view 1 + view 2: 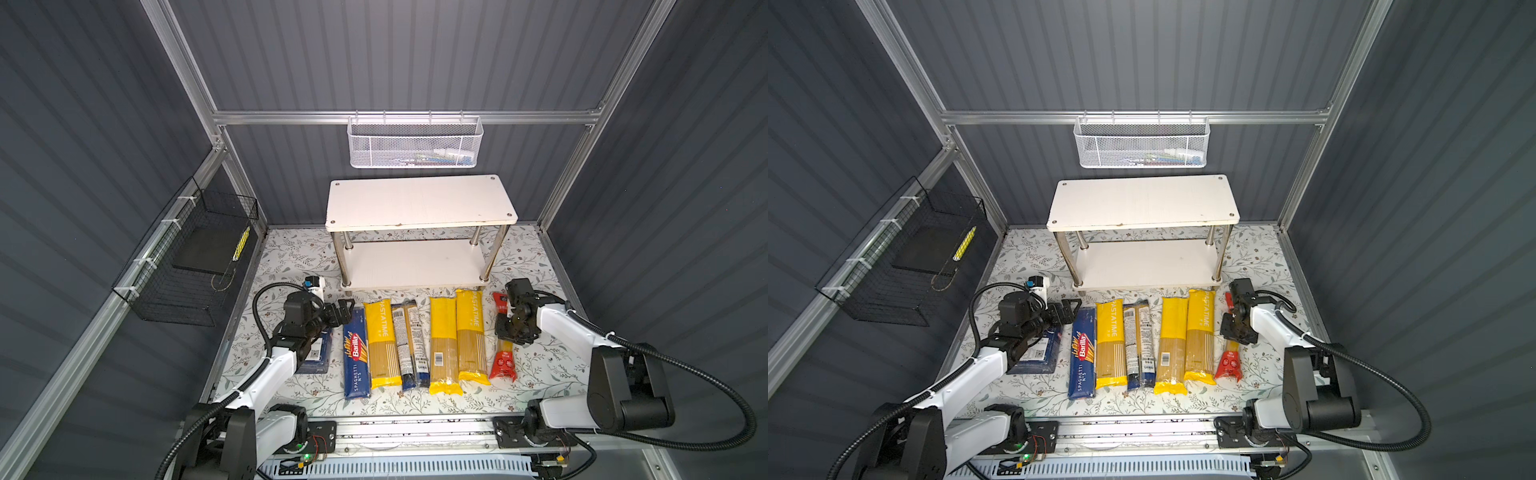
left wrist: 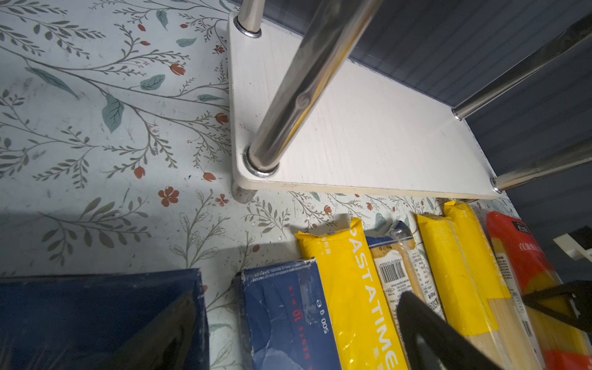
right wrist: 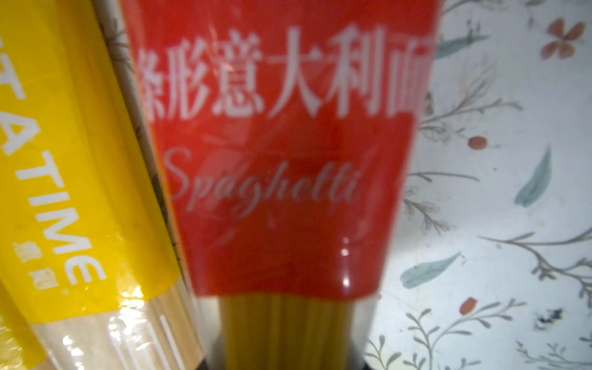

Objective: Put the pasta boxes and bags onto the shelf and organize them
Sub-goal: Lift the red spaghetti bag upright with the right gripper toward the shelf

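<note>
Pinched in on the middle of the red bag (image 1: 503,363), my right pincer (image 1: 514,330) squeezes it from both sides. In the wrist view the glossy red film narrows to clear film over a tight bundle of straight yellow strands. I cannot tell whether the bag is lifted or resting. It is at the 3 o'clock end of a row of seven packets laid side by side, lengthwise from 12 to 6 o'clock, on the flowered table cover (image 1: 291,257). From 9 o'clock the row runs: a wide box (image 1: 323,351) of scuffed dark blue card, mostly under my left arm; a narrow box (image 1: 356,361), long and dark blue; then slim crinkly plastic bags, the yellow bags (image 1: 381,345) either side of a clear bag (image 1: 409,345) with dark ends and printed labels, two of the yellow ones lying together just beside the red. My left pincer (image 1: 344,311) hangs at the 12 o'clock end of the two boxes, jaws spread wide and gripping nothing; its black fingers (image 2: 429,336) show one over the wide box, one over the bags. At 12 o'clock of the row stands the shelf (image 1: 419,199), two flat white boards with rounded corners on smooth chrome legs (image 1: 340,257), its front edge just beside the bag tops.
</note>
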`<state>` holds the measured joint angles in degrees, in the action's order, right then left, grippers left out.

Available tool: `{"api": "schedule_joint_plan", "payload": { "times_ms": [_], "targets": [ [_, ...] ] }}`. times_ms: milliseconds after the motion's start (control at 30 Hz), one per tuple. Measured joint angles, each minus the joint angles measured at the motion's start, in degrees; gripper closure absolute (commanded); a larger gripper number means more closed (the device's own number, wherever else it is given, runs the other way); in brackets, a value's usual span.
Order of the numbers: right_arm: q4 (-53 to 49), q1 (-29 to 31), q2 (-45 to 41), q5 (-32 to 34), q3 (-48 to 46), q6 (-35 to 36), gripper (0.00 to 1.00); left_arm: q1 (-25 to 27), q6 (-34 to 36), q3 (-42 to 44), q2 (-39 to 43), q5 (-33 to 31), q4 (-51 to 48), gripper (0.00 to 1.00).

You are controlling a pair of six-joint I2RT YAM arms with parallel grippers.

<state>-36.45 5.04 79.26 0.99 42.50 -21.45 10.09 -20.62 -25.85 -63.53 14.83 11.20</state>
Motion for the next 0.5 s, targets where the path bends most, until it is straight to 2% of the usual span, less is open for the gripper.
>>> {"api": "schedule_joint_plan", "payload": {
  "times_ms": [500],
  "targets": [
    [-0.3,-0.5,-7.5,-5.0,-1.2,-0.6,0.8,0.0,0.0,0.0,0.1,0.0,0.0,0.01]
  ]
}}
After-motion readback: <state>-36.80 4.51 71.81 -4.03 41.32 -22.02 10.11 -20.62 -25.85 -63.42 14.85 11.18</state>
